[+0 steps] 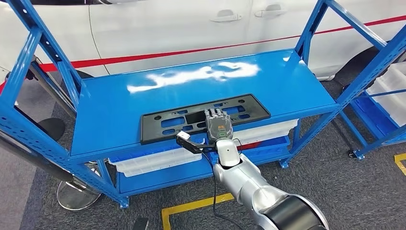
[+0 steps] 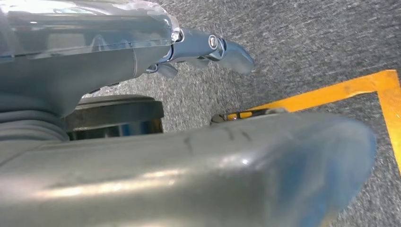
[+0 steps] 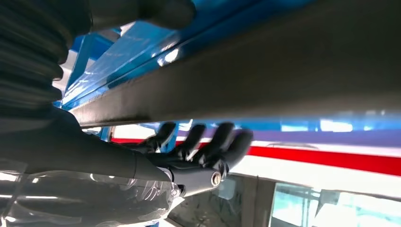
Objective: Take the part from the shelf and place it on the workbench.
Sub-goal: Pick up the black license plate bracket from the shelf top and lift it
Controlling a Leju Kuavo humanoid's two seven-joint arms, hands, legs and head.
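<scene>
The part, a long black licence-plate frame [image 1: 163,125], lies flat near the front edge of the blue shelf top [image 1: 110,110]. My right hand [image 1: 219,125] reaches over its near edge right of the middle, fingers curled down above it. In the right wrist view the part's edge is a dark band [image 3: 265,71]; the fingers [image 3: 208,142] stand a little off it on one side and the thumb [image 3: 156,12] is on the other. My left hand [image 2: 94,71] hangs over the grey carpet and holds nothing.
A white car with a red barrier belt in front of it stands right behind the shelf. White bins [image 1: 153,163] fill the lower shelf level. A second blue rack with white bins [image 1: 390,91] stands at the right. Yellow floor tape [image 1: 191,206] and a round stand base [image 1: 76,194] lie in front.
</scene>
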